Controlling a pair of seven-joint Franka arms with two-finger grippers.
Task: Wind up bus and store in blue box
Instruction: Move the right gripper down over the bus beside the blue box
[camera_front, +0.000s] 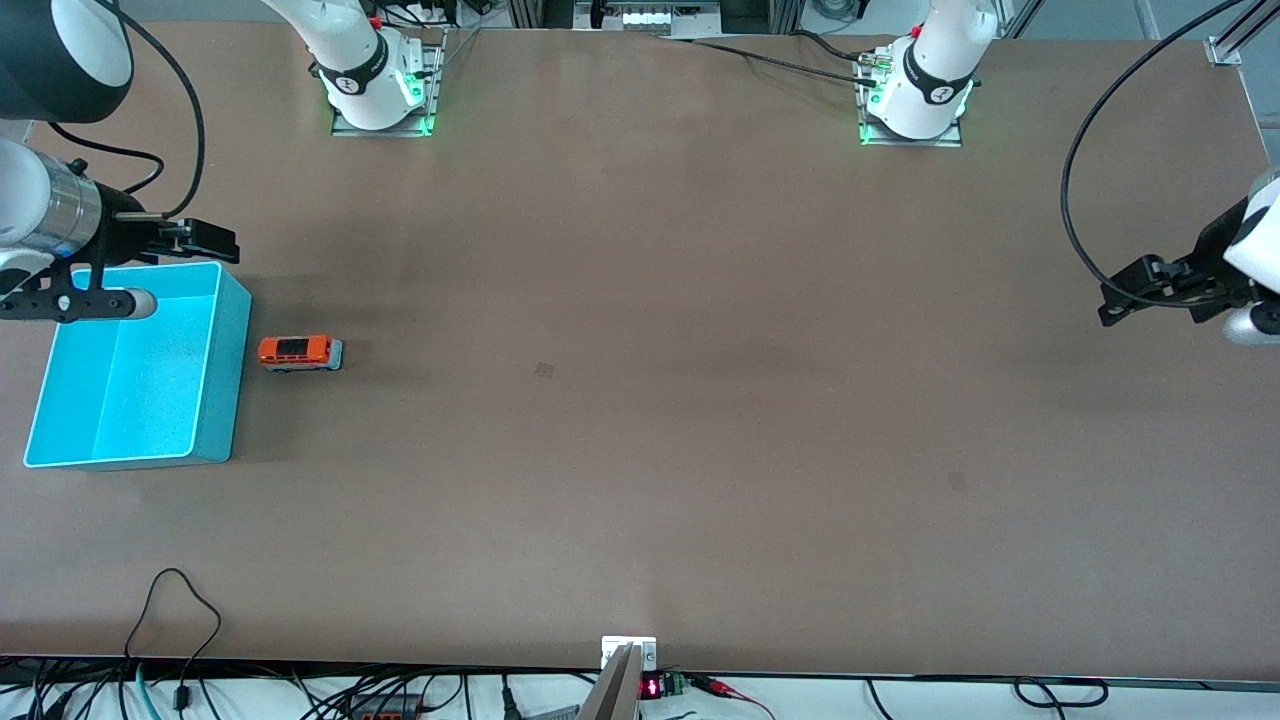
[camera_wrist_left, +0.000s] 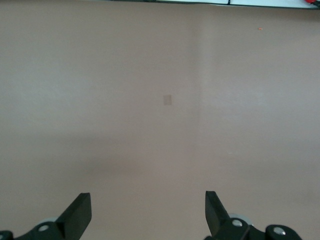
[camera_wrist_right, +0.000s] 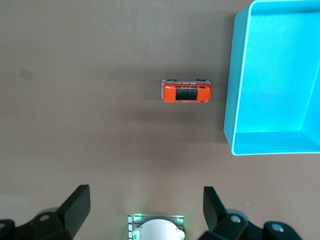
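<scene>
A: Where's the small orange toy bus (camera_front: 300, 352)?

B: On the brown table (camera_front: 700, 420), just beside the light blue plastic box (camera_front: 226, 370).

A: The grippers?

B: Right gripper (camera_front: 135, 270) over the table, open. Left gripper (camera_front: 1150, 290) waits, open.

A: Go down straight and pinch the bus sides.

A wide brown matte desk (camera_front: 700, 450) is filling nearly the whole front view, lying flat under even, soft light. A small darker square patch (camera_front: 544, 370) is showing near its middle. Black cables (camera_front: 180, 620) are looping over the desk edge nearest the front camera and trailing along a pale strip below it. A small device with a red lit display (camera_front: 651, 688) is sitting at the middle of that edge.
</scene>
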